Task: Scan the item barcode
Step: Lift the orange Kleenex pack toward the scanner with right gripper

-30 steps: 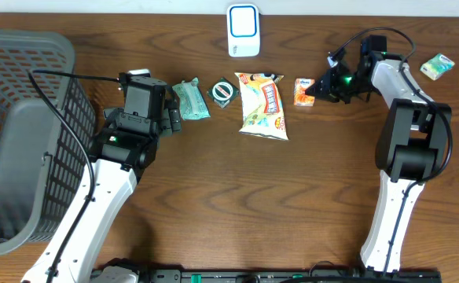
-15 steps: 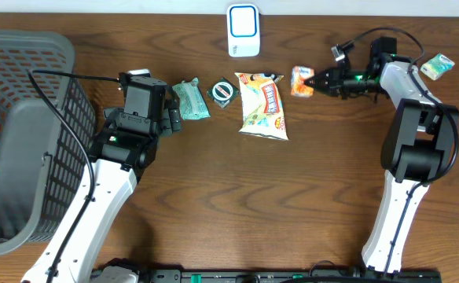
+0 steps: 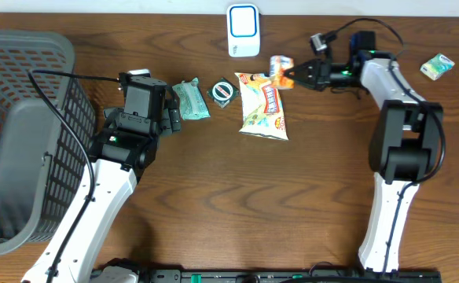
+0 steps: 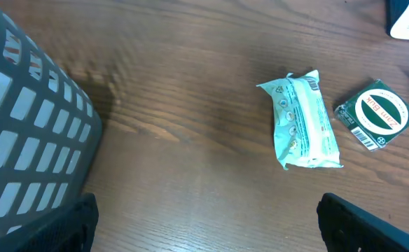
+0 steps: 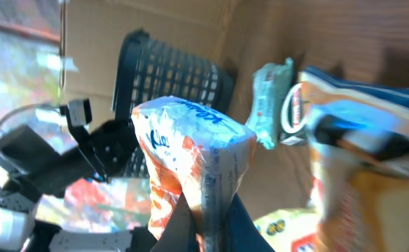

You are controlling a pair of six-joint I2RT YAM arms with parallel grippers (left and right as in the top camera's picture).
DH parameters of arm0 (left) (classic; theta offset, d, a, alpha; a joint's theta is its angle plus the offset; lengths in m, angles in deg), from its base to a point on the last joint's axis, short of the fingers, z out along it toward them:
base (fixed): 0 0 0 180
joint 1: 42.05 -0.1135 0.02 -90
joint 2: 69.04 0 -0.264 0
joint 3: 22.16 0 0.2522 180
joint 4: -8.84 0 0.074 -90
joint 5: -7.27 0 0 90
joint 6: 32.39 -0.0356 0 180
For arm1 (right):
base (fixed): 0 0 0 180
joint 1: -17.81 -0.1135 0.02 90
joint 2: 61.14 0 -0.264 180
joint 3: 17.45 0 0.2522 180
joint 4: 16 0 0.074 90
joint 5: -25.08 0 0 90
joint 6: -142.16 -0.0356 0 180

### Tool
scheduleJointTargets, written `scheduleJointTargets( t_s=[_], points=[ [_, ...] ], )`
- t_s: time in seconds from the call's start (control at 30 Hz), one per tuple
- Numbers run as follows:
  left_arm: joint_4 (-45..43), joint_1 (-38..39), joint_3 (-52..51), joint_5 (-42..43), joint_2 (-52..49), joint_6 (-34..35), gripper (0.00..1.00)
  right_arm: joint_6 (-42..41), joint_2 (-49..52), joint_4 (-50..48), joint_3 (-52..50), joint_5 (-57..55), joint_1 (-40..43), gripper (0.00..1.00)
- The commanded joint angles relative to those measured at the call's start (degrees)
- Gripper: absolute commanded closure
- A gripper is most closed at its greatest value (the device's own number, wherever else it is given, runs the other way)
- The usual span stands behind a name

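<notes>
The right fingers [image 3: 302,76] pinch the orange packet [image 3: 281,64] just beside the scanner [image 3: 244,30]; its barcode should squarely face that window. The left fingers [image 4: 372,227] gape wide.

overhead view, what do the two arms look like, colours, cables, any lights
Both arms are the same build. The left arm and the right arm have long white links joined by bulky black joint housings. A thin black cable loops off the left arm, and a second one arcs over the right wrist. A small green light glows near the right wrist.
</notes>
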Motion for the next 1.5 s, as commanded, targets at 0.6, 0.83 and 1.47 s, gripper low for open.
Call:
scheduleJointTargets(
  t_s=[0.6, 0.83, 1.47],
  points=[
    [0.0, -0.17, 0.2, -0.98, 0.39, -0.74, 0.02, 2.27, -18.4, -13.27, -0.28, 2.73, -9.64, 0.99],
    [0.0, -0.17, 0.2, -0.98, 0.39, -0.74, 0.02, 2.16, -22.47, -12.11, -0.28, 2.73, -9.44, 0.99],
    [0.0, -0.17, 0.2, -0.98, 0.39, -0.74, 0.02, -2.75, -22.32, -2.56, -0.31, -60.33, -13.94, 0.99]
  ],
)
